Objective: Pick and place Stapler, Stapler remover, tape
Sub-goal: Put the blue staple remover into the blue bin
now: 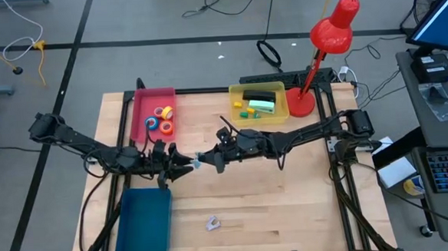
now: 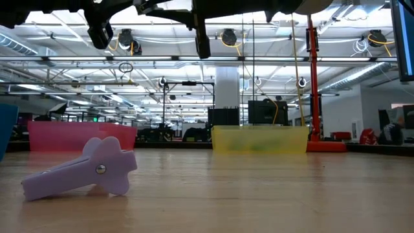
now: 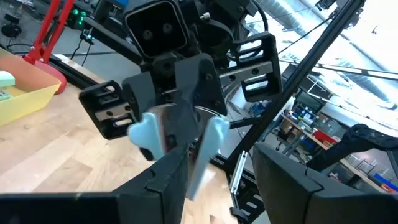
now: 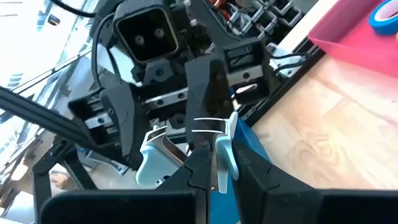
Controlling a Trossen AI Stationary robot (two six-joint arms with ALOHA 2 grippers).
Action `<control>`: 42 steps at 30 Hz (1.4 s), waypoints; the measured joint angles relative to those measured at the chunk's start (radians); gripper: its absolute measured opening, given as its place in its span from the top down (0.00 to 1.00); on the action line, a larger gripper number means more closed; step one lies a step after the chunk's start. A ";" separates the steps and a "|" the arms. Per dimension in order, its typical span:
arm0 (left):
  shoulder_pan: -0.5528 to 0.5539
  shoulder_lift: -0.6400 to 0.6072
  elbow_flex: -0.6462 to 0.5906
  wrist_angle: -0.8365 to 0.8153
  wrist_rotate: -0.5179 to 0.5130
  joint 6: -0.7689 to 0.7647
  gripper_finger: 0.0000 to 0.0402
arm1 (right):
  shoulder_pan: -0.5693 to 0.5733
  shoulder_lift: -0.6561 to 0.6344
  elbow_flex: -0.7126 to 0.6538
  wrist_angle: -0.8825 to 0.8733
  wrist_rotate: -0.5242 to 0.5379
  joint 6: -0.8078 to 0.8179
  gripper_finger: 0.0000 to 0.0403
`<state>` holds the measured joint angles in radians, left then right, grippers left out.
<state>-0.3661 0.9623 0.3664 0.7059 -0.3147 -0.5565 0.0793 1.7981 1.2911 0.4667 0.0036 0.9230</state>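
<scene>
A light blue stapler remover [image 1: 200,161] with metal claws hangs in the air above the table's middle, between my two grippers. My right gripper [image 1: 207,158] comes from the right and is shut on it. My left gripper [image 1: 189,167] faces it from the left, open, its fingers standing either side of the remover's [image 3: 200,168] near end. A second, lavender stapler remover [image 1: 212,224] lies flat on the table near the front edge, large in the low view [image 2: 81,171]. Small tape rolls [image 1: 163,119] lie in the pink tray [image 1: 142,107]. My right gripper [image 4: 217,177] pinches the light blue remover between its two fingers, by the part between its blue wings [image 4: 229,152]. The fingers come level from the table's right. The remover is lifted clear of the table, its metal claws [image 4: 205,127] pointing toward my left gripper.
A yellow bin [image 1: 281,113] at the far middle holds green and dark items. A red desk lamp [image 1: 330,31] stands at the far right. A blue bin [image 1: 144,222] sits at the near left. Bare wood lies at the near right.
</scene>
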 joint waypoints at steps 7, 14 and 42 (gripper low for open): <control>0.017 0.000 -0.001 -0.001 0.002 -0.003 0.56 | 0.000 0.057 -0.002 0.057 -0.008 0.038 0.93; 0.018 0.000 -0.002 0.003 0.031 -0.025 0.56 | -0.006 0.098 -0.001 0.146 -0.038 0.068 0.93; 0.021 0.000 0.000 -0.027 0.115 -0.020 0.92 | -0.006 0.097 0.000 0.176 -0.053 0.087 0.88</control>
<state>-0.3454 0.9623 0.3664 0.6790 -0.1999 -0.5765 0.0731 1.8954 1.2907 0.6429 -0.0491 1.0100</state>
